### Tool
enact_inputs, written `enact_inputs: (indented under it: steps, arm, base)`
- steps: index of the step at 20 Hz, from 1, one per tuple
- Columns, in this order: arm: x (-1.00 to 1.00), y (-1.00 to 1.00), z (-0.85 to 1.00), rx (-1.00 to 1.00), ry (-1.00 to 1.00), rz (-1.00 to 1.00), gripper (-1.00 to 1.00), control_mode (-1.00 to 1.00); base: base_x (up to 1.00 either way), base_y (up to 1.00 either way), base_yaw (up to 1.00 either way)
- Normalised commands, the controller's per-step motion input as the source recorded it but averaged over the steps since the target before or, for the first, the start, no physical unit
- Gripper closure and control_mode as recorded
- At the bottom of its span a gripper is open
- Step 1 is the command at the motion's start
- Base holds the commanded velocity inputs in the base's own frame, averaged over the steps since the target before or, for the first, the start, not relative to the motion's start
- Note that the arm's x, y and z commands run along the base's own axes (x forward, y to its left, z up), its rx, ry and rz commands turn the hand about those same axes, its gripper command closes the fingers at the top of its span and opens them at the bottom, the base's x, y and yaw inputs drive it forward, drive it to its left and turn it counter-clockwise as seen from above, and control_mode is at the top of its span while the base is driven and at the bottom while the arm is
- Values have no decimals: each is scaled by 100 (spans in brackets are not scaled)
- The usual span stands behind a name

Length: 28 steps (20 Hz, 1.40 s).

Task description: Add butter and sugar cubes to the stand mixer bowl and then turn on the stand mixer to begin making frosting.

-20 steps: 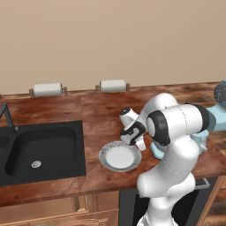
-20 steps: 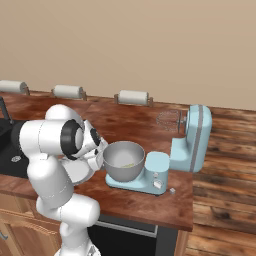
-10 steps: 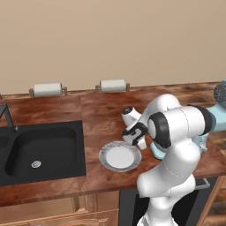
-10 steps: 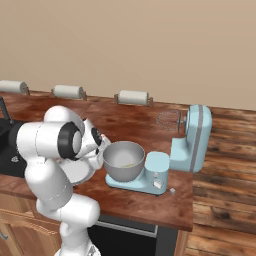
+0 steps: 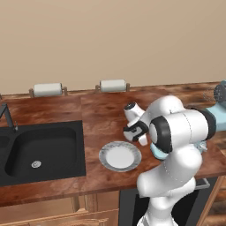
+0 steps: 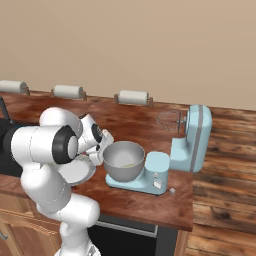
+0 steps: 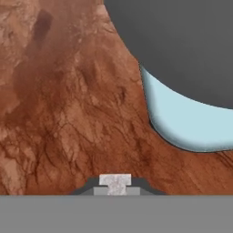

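The counter [image 6: 150,205] of dark reddish wood runs across the middle of both base views, under a plain beige wall. A black sink [image 5: 39,152] is sunk into it at the left of the left base view, and paper towel rolls [image 5: 112,85] stand along the back edge.

The stand mixer [image 6: 192,142] sits right of centre in the right base view, head tilted back, whisk up and clear. Its stand mixer bowl [image 6: 124,161] rests on the blue base, and a pale yellowish patch at the bottom may be the butter — too faint to be sure. A tiny white speck [image 6: 172,190] lies on the counter just beside the base, possibly one of the sugar cubes.

A grey-rimmed white plate [image 5: 120,156] lies bare at centre of the left base view.

The hand [image 6: 104,141] hangs at the bowl's left rim, low over the counter. It is clenched — in the hand view something small, pale and grey [image 7: 115,182] sits between the tips at the bottom; whether it is a cube I cannot tell.

The risk, I judge: so small a piece could slip loose, or the hand could knock the rim on lifting over.
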Motion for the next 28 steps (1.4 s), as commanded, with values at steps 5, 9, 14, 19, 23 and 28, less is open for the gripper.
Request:
enact_inputs:
  steps: [5,9,14,19,23,28]
  arm:
    - [0,29,30,0,-5,-13,100,-100]
    - [-2,39,30,0,-5,-13,100,-100]
    - [-9,26,49,0,-4,-13,100,-100]
    - [-18,3,59,-1,-3,-15,100,-100]
    - [-18,-4,59,0,-1,-17,100,-100]
    - [-18,-23,39,0,0,-14,100,-100]
  base:
    - [0,0,0]
    - [0,0,0]
    - [0,0,0]
    - [0,0,0]
    - [0,0,0]
    - [0,0,0]
